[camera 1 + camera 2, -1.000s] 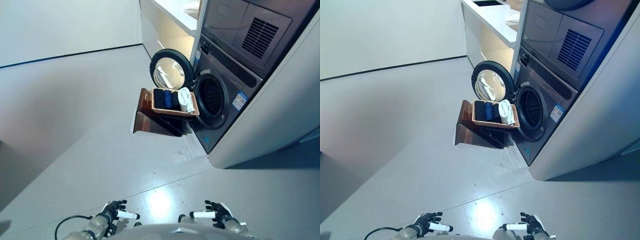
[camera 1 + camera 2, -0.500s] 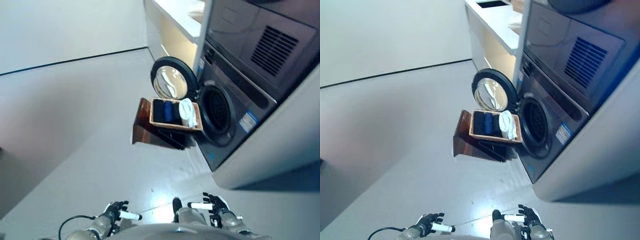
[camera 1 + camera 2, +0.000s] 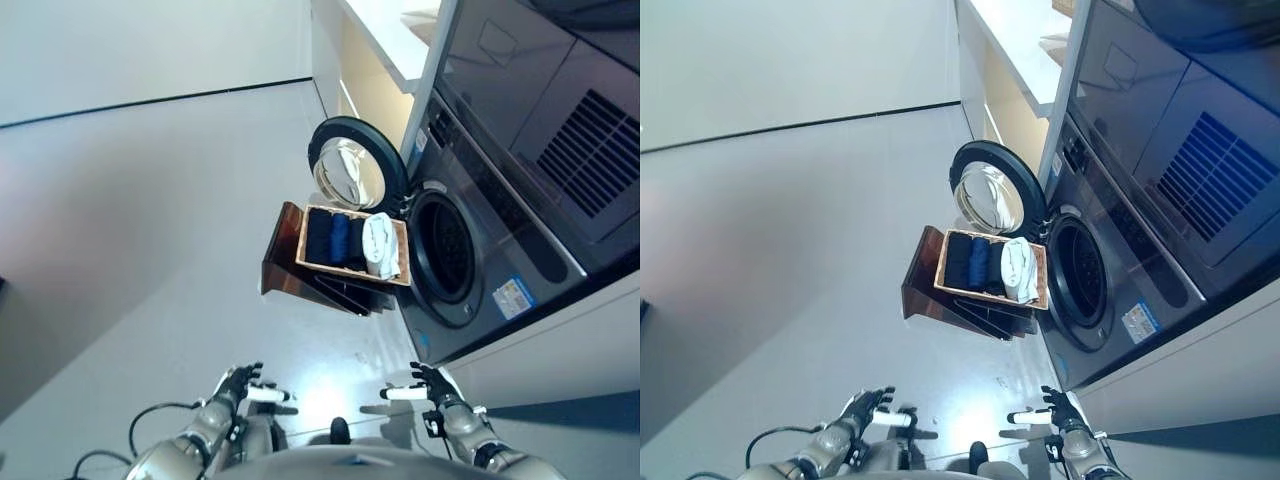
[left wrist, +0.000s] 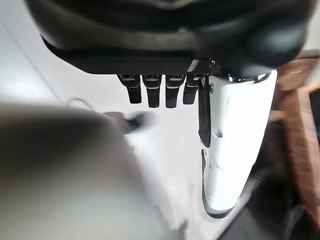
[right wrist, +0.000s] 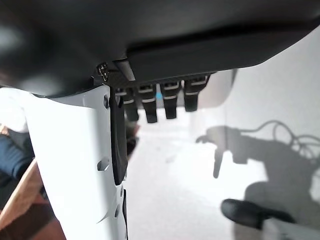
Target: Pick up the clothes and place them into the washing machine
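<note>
Seen from the head camera, looking down on a pale grey floor [image 3: 130, 230].

At lower left, the left hand [image 3: 238, 383]: well above the floor, fingers straight and relaxed, white-covered thumb pointing inward, holding nothing. In its own wrist view, fingers [image 4: 156, 91] in a short straight row beside the white thumb, nothing between them.

Ahead, mid-scene, a dark brown stand [image 3: 290, 268] on the floor, with a shallow wooden basket [image 3: 352, 271] on top. Inside the basket, the clothes [image 3: 340, 238]: dark and blue folded pieces side by side, then a white piece [image 3: 380, 246] at the end nearest the machine. All of it untouched, well apart from both hands.

Just right of the basket, the washing machine [image 3: 490, 240], dark grey, its round door [image 3: 352, 172] swung open toward the left, glass facing outward. Drum opening [image 3: 445, 255] dark, right beside the basket's white end. Above the machine, a second dark appliance [image 3: 560, 110] with a vent grille. Behind, a white counter [image 3: 385, 40].

At lower right, the right hand [image 3: 432, 385]: also well above the floor, fingers straight and loose, white thumb pointing inward, empty. Same in its wrist view: fingers [image 5: 159, 102] straight, holding nothing.
</note>
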